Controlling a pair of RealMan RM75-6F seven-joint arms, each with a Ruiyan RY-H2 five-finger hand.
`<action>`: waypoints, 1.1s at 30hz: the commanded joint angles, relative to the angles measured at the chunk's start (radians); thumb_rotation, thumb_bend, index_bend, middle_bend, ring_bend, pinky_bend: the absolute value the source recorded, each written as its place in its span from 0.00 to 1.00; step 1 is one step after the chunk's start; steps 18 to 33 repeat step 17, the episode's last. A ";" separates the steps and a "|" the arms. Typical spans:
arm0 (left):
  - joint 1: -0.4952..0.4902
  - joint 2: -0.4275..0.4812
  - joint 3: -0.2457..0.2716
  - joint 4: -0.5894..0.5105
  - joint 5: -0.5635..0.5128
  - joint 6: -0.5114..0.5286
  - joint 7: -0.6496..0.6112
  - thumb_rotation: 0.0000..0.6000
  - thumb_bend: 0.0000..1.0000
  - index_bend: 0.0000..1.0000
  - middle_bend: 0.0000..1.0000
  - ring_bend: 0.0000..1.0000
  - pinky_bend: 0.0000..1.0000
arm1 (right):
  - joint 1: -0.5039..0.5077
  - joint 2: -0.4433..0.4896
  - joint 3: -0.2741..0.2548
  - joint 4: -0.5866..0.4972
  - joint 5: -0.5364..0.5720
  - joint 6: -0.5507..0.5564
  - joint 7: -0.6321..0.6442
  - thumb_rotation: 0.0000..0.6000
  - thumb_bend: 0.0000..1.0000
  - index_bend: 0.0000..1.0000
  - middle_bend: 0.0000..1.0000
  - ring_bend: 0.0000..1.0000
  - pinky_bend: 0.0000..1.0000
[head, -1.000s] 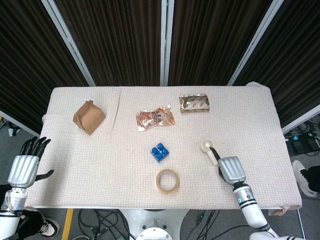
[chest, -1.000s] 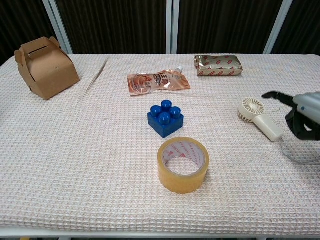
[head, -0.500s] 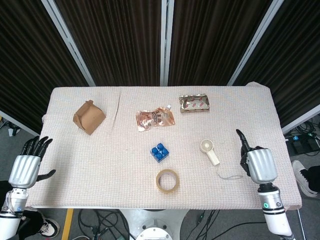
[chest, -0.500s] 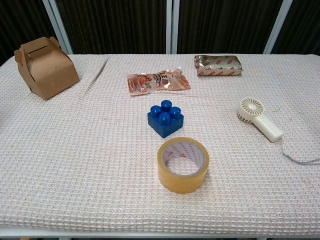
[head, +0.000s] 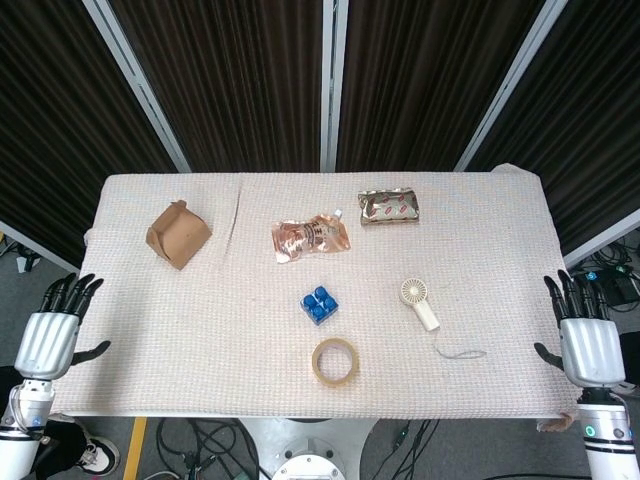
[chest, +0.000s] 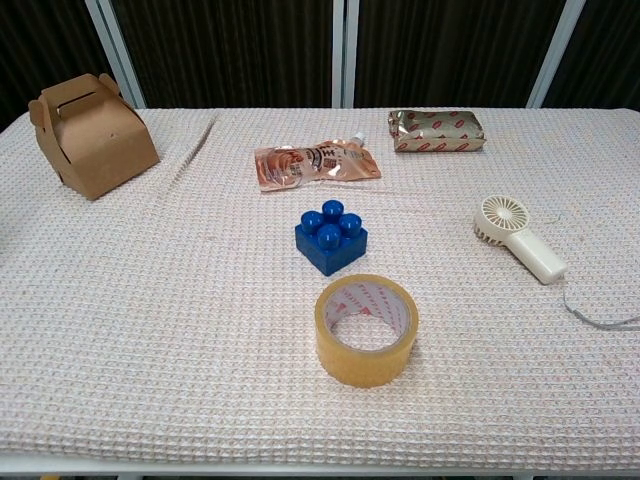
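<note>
Both hands show only in the head view, fingers spread and holding nothing: the right hand (head: 590, 345) at the lower right edge of the frame, off the table's (head: 150, 330) side, the left hand (head: 48, 338) at the lower left edge. Nearest the right hand lies the small white fan (head: 419, 301), right of centre, its cord trailing toward the lower right. Nothing stands between them. Blue block (head: 319, 304) and tape roll (head: 335, 361) sit mid-frame; cardboard box (head: 177, 234), pouch (head: 311, 239) and foil packet (head: 389, 208) lie above. The chest view shows no hands.
</note>
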 joint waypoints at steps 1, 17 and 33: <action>0.001 0.001 -0.001 -0.005 0.001 0.003 0.002 1.00 0.00 0.10 0.09 0.00 0.11 | -0.006 0.001 0.003 0.003 -0.014 0.008 -0.001 1.00 0.00 0.00 0.00 0.00 0.00; 0.000 0.002 -0.003 -0.002 0.002 0.000 -0.008 1.00 0.00 0.10 0.09 0.00 0.11 | -0.010 -0.013 0.023 0.002 -0.023 -0.010 -0.006 1.00 0.00 0.00 0.00 0.00 0.00; 0.000 0.002 -0.003 -0.002 0.002 0.000 -0.008 1.00 0.00 0.10 0.09 0.00 0.11 | -0.010 -0.013 0.023 0.002 -0.023 -0.010 -0.006 1.00 0.00 0.00 0.00 0.00 0.00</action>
